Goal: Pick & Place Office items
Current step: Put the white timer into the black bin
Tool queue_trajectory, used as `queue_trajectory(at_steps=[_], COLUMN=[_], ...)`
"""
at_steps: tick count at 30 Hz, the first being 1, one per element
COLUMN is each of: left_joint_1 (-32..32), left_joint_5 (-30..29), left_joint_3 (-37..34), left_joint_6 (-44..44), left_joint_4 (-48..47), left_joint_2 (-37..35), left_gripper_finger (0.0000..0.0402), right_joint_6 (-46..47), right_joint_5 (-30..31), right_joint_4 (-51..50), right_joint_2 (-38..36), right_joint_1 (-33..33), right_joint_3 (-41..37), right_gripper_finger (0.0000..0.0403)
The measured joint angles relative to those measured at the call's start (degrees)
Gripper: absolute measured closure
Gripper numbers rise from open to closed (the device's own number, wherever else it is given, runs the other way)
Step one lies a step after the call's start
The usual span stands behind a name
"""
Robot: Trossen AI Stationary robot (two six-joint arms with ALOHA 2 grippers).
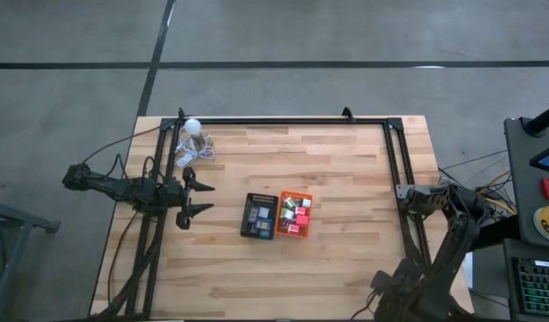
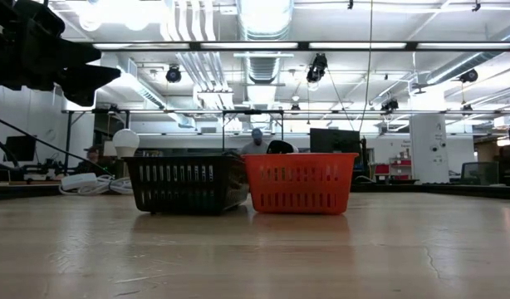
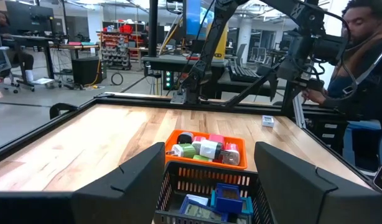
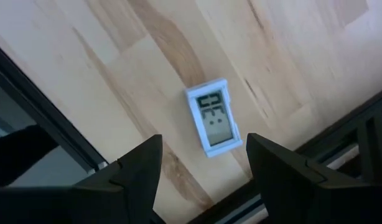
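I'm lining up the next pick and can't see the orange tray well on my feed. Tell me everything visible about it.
The orange tray is a small rectangular basket, apparently plastic, with vertically slotted walls and a plain rim. It stands upright near the middle of the wooden table, its long side against the black tray; they look to be touching. It holds several small office items in red, pink, green and white. Neither claw touches it: the open left claw faces it across the black tray.

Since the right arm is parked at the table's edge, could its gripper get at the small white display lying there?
Probably yes: the right gripper hangs open directly over the white display, with only bare table between.
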Motion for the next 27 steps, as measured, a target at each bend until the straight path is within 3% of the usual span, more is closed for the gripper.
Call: queue_trajectory(at_steps=[8, 13, 18, 27], left_joint_1=[-0.01, -0.01, 0.00, -0.01], left_joint_5=[0.02, 0.01, -0.01, -0.01], left_joint_3=[0.01, 0.01, 0.01, 0.01], left_joint_6=[0.01, 0.01, 0.00, -0.01], left_joint_4=[0.00, 0.00, 0.00, 0.00], left_joint_2=[0.00, 0.00, 0.00, 0.00], left_gripper_finger=[0.0149, 0.0149, 0.0149, 0.0149], right_joint_6=[4.38, 3.84, -3.50, -5.71], right_joint_5=[0.00, 0.00, -0.09, 0.00], right_joint_4=[4.61, 16.95, 29.42, 28.34], right_joint_2=[-7.36, -11.60, -12.87, -12.65], right_joint_1=[0.24, 0.24, 0.22, 0.86], right_joint_3=[-8.52, -17.29, -23.68, -27.05], right_gripper_finger=[0.0174, 0.0174, 0.0174, 0.0174])
